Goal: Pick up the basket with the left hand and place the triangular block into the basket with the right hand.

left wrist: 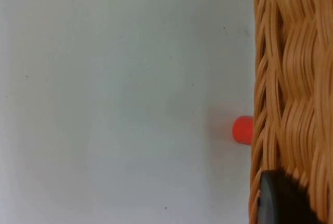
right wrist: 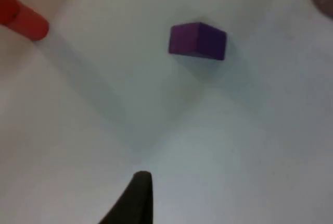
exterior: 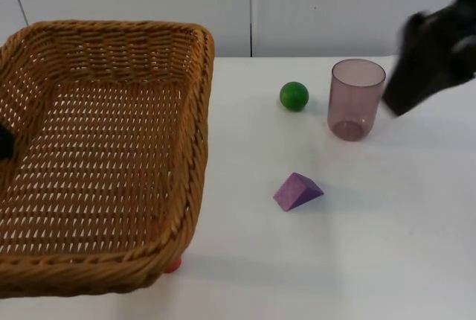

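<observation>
While the left gripper (exterior: 4, 141) holds the basket (exterior: 111, 59) raised by its rim, the purple triangular block (exterior: 297, 191) lies on the table (exterior: 387, 245) — well apart from the right gripper (exterior: 428, 59). Whether that gripper is open I cannot tell; its descent could knock over the cup (exterior: 356, 99) just beside it — or nudge the block's sloped faces aside.

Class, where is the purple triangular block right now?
In the top view the purple triangular block lies on the white table, right of the basket, nearer the camera than the green ball.

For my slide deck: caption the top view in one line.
Wicker basket raised at left, purple triangular block on the white table by a green ball and tinted cup; right gripper beside the cup.
</observation>
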Robot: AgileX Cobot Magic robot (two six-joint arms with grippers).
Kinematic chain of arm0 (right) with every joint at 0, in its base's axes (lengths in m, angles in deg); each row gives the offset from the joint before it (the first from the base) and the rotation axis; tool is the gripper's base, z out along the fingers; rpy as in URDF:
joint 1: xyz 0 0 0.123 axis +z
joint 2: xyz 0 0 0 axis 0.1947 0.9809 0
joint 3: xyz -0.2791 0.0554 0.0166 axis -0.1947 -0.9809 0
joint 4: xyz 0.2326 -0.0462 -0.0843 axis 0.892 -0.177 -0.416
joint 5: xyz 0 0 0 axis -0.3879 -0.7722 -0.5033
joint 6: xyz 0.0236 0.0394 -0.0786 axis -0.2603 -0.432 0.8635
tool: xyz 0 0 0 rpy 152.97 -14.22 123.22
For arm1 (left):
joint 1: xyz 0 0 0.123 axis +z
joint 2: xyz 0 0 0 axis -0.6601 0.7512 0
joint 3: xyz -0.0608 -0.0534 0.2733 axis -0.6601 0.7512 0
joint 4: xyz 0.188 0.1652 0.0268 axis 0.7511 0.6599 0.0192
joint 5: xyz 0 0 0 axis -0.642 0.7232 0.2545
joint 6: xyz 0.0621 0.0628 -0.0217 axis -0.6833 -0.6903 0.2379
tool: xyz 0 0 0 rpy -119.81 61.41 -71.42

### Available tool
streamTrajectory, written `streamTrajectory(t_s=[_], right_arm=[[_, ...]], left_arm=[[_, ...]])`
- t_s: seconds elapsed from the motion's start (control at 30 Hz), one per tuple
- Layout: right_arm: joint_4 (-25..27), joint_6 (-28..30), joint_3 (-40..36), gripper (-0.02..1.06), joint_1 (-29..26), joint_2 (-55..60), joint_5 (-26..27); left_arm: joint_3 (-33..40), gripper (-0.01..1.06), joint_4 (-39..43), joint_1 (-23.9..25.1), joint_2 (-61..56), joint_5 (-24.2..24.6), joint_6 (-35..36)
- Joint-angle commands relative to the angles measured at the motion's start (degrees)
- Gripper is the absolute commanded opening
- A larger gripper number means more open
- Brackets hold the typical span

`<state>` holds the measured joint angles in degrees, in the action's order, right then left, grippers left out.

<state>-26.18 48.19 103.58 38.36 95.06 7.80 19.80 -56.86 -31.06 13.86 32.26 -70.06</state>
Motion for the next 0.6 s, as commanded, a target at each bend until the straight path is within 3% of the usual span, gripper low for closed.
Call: streamTrajectory(t_s=[0.0, 0.27, 0.43, 0.57], right_arm=[[-1.2, 1.3, 2.9, 1.03, 3.4, 3.6, 0.7], [-1.2, 2.6, 6.8, 1.03, 7.1, 6.9, 1.5], [-1.2, 11.2, 10.2, 1.03, 8.2, 10.1, -2.7], [-1.4, 24.5, 13.6, 1.03, 7.9, 16.4, -6.7]], left_arm=[[0.0, 0.0, -2.3, 0.0, -0.7, 0.3, 0.1], [0.0, 0.0, -2.3, 0.0, -0.7, 0.3, 0.1], [0.0, 0.0, -2.4, 0.0, -0.7, 0.4, 0.1], [0.0, 0.0, -2.4, 0.0, -0.7, 0.9, 0.1]])
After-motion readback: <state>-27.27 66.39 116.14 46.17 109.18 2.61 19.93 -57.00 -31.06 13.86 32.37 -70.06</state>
